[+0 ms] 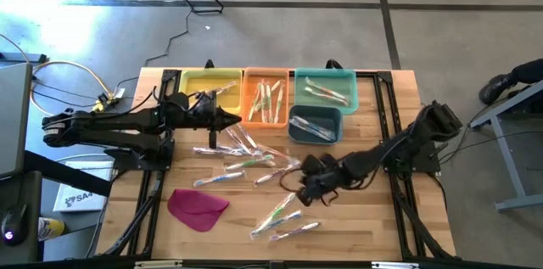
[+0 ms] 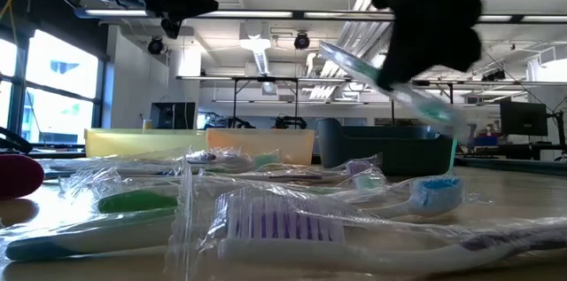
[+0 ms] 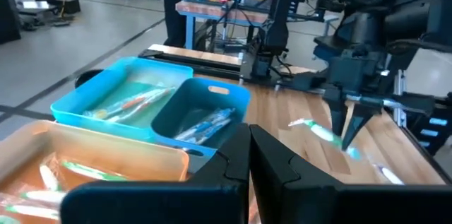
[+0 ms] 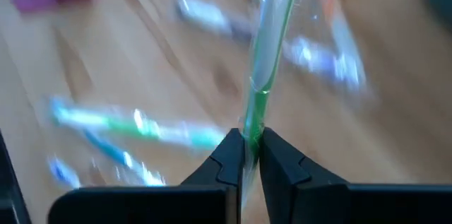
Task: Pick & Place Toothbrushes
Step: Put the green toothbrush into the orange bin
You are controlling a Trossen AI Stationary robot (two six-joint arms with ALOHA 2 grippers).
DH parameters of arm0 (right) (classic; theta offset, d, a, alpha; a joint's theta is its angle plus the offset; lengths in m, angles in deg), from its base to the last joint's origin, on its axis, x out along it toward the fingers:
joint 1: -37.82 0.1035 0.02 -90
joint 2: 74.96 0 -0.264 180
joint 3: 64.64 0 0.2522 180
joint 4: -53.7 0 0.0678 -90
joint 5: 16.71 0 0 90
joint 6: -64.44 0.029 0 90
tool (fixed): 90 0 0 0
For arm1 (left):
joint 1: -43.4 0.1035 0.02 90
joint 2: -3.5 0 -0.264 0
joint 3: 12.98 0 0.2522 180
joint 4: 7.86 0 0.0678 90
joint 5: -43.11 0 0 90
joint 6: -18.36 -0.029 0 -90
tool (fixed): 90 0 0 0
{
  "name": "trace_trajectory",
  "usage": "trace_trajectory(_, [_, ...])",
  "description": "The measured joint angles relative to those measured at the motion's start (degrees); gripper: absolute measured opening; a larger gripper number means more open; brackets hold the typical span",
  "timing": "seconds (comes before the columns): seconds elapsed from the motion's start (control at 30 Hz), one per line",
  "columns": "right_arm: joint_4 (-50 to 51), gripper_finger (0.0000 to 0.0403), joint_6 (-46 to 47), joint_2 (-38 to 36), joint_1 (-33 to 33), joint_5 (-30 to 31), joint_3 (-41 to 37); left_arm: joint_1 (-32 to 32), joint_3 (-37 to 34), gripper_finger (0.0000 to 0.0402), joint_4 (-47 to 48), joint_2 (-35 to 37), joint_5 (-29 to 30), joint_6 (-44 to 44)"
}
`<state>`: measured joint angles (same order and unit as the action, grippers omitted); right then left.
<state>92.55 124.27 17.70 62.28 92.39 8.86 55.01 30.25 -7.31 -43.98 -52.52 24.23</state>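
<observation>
right gripper (image 4: 246,155) pinching blurred green toothbrush (image 4: 267,54)

Almost nothing here can be read. In the overhead view, a white box (image 1: 81,198) lies on the floor just beside the left edge of the counter (image 1: 399,226), and it carries dark printed letters that look like "SA" followed by another character too small to make out. No lettering, brand or number can be read on the wrapped toothbrushes (image 1: 254,163), on the coloured bins (image 1: 270,97), or on anything in the room behind.
</observation>
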Motion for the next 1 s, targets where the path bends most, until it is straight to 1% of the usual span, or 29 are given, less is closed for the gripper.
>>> trace_trajectory(0.13, [-9.34, 0.0020, -10.98, 0.00, -4.04, 2.00, 0.00, 0.00, 0.00, 0.0000, 0.00, 0.00, 0.02, 0.62])
trace_trajectory(0.27, [-18.84, 0.0020, -20.85, 0.00, -7.40, 2.03, 0.02, 0.00, 0.00, 0.0003, 0.00, 0.00, 0.02, 1.71])
trace_trajectory(0.37, [-24.25, 0.0020, -26.20, 0.00, -9.20, 2.05, 0.04, 0.00, 0.00, 0.0018, -0.15, -0.54, 0.02, 3.45])
trace_trajectory(0.47, [-27.95, 0.0020, -29.92, 0.00, -10.52, 2.35, 0.04, 0.00, -0.02, 0.0046, -0.46, -1.03, 0.02, 4.61])
trace_trajectory(0.6, [-30.05, 0.0020, -32.59, 0.00, -11.50, 4.07, 0.04, -0.02, -0.02, 0.0094, -0.84, -2.52, -1.63, 4.90])
trace_trajectory(0.7, [-30.06, 0.0020, -33.33, 0.00, -11.53, 6.59, 0.04, -0.02, -0.02, 0.0127, -3.77, -4.54, -3.52, 4.99])
trace_trajectory(0.77, [-30.07, 0.0020, -33.37, 0.00, -11.53, 7.83, 0.04, -0.11, -0.02, 0.0145, -7.54, -6.40, -6.10, 5.05])
trace_trajectory(0.87, [-30.04, 0.0020, -33.62, 0.00, -11.51, 8.92, 0.04, -0.78, -0.02, 0.0163, -13.98, -9.59, -9.14, 5.08])
trace_trajectory(1.0, [-30.06, 0.0020, -34.61, 0.00, -11.51, 9.50, 0.04, -2.10, -0.02, 0.0171, -21.36, -13.47, -9.15, 4.98])
